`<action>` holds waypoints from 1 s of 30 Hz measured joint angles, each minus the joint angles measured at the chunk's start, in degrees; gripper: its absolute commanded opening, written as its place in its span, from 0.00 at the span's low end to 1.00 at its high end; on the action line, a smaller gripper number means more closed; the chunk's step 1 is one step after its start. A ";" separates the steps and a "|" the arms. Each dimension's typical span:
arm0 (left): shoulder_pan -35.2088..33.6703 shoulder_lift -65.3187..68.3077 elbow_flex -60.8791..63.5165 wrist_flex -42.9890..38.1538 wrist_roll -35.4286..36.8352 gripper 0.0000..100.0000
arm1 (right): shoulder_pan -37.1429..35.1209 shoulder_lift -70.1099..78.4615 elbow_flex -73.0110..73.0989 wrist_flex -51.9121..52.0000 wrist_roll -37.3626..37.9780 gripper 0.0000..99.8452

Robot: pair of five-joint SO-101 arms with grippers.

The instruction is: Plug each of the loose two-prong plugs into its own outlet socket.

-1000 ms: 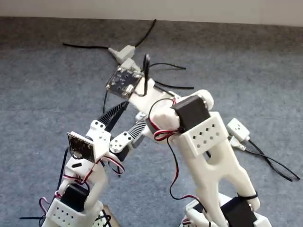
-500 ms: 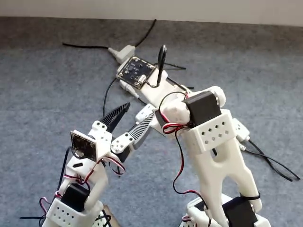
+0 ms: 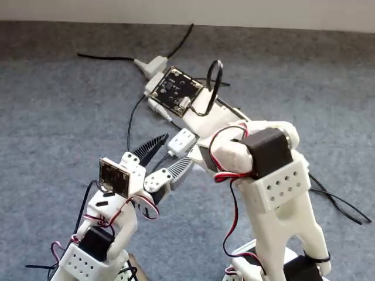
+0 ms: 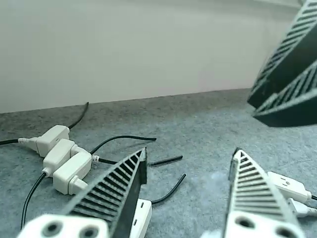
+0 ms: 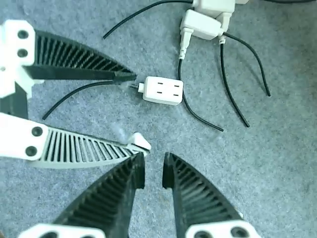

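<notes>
Left hand (image 5: 140,110): released, fingers spread wide, grasping nothing. Right hand (image 5: 152,168): fingers parted by a narrow gap, grasping nothing, poised above the table (image 5: 277,148). The white socket block (image 5: 162,90) lies flat with its slots facing up, well below the left fingertips. A loose plug lies by another socket at the right, trailing a thin black cord (image 4: 124,138).

Handling, as judged: the block looks like light, rigid, smooth plastic and will likely slide when pushed; clamp it across its 2 long sides. Each plug is small and stiff; its cord is limp and may drag. Grip the plug body, never the cord or prongs, and leave the 2 prongs clear.
</notes>
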 measured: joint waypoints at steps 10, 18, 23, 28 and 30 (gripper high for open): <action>-3.43 0.09 0.00 0.26 0.00 0.27 | 2.81 -0.44 1.67 0.00 -3.34 0.07; -21.98 0.09 0.00 0.44 0.00 0.27 | 11.08 -0.53 22.07 -0.62 1.85 0.10; -23.38 0.09 0.00 3.69 0.00 0.27 | 10.99 -0.70 37.01 -8.70 -3.16 0.10; -23.38 0.09 0.00 5.36 0.00 0.27 | 7.82 -0.79 48.53 -17.58 -7.56 0.10; -23.38 0.09 0.00 5.36 0.00 0.27 | 5.80 -0.79 52.57 -21.19 -10.02 0.10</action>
